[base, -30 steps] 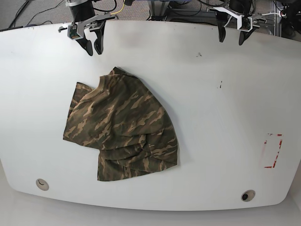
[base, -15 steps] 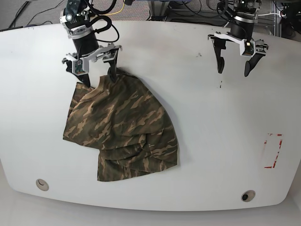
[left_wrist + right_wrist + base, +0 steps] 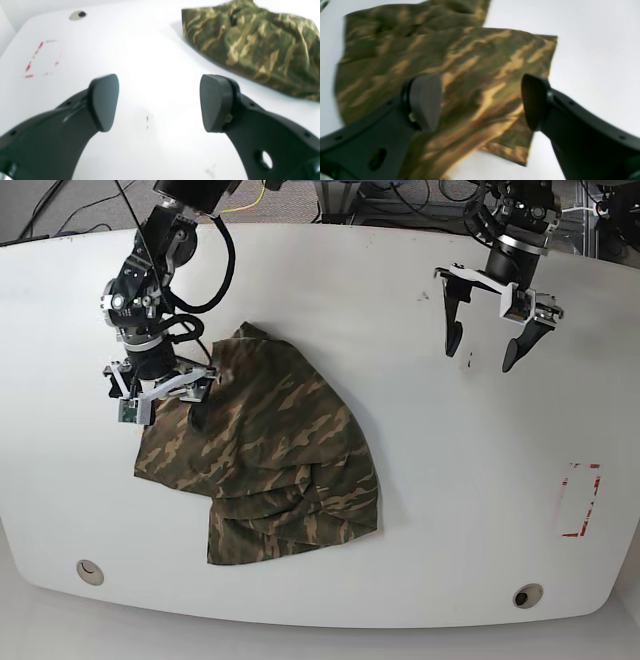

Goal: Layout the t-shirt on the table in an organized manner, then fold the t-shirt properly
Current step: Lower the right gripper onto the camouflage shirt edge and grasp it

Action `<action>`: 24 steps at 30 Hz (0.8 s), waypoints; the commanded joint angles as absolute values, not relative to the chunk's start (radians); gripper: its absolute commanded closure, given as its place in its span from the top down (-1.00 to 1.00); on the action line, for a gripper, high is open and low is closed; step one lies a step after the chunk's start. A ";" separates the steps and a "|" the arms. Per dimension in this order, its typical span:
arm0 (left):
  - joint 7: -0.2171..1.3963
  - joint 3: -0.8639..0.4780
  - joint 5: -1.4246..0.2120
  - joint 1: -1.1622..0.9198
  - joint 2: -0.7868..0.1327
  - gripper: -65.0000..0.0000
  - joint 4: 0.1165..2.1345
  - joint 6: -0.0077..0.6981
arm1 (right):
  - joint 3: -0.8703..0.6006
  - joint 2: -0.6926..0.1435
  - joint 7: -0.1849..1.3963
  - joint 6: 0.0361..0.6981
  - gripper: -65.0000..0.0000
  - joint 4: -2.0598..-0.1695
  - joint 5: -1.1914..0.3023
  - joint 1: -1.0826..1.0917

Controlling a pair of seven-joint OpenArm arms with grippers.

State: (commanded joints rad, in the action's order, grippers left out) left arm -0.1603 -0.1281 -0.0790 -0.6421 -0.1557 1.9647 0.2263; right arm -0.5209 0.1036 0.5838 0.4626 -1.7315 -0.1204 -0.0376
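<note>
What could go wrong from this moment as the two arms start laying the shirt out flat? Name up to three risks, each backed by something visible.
1. The t-shirt lies bunched with layers overlapping; the open right gripper above its sleeve end might pinch several layers at once.
2. The open left gripper hangs over bare table, far from the cloth, so a one-sided pull might drag the shirt rather than spread it.

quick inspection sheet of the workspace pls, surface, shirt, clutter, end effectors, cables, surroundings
surface: white glossy table; two grommet holes, red-marked rectangle, small dark specks.
job's things: camouflage t-shirt crumpled on the table, not spread, not folded.
clutter: nothing seen.
end effectors: right end effector open, over the shirt's sleeve corner, contact not clear; left end effector open above bare table, apart from the shirt.
cables: black cable loops along the right arm; more wires behind the table's far edge.
surroundings: grey floor and metal framing behind the table.
</note>
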 joint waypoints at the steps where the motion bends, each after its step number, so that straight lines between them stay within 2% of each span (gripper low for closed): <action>1: -0.160 -0.128 -0.079 -0.642 -0.156 0.47 1.965 0.226 | -0.524 0.102 0.584 0.463 0.46 -1.702 -0.120 -0.027; 10: -0.160 -0.117 -0.079 -0.634 -0.153 0.47 1.962 0.226 | -0.575 0.104 0.584 0.464 0.46 -1.550 -0.122 0.013; 17: -0.159 -0.117 -0.079 -0.624 -0.153 0.47 1.962 0.226 | -0.578 0.107 0.584 0.469 0.44 -1.527 -0.122 0.019; 18: -0.154 -0.117 -0.079 -0.624 -0.153 0.47 1.962 0.226 | -0.578 0.107 0.584 0.469 0.40 -1.527 -0.122 0.019; 20: -0.128 -0.117 -0.079 -0.622 -0.153 0.47 1.962 0.226 | -0.576 0.108 0.584 0.469 0.21 -1.526 -0.124 0.021; 24: -0.070 -0.117 -0.082 -0.607 -0.151 0.46 1.962 0.226 | -0.576 0.108 0.584 0.470 -0.32 -1.526 -0.124 0.022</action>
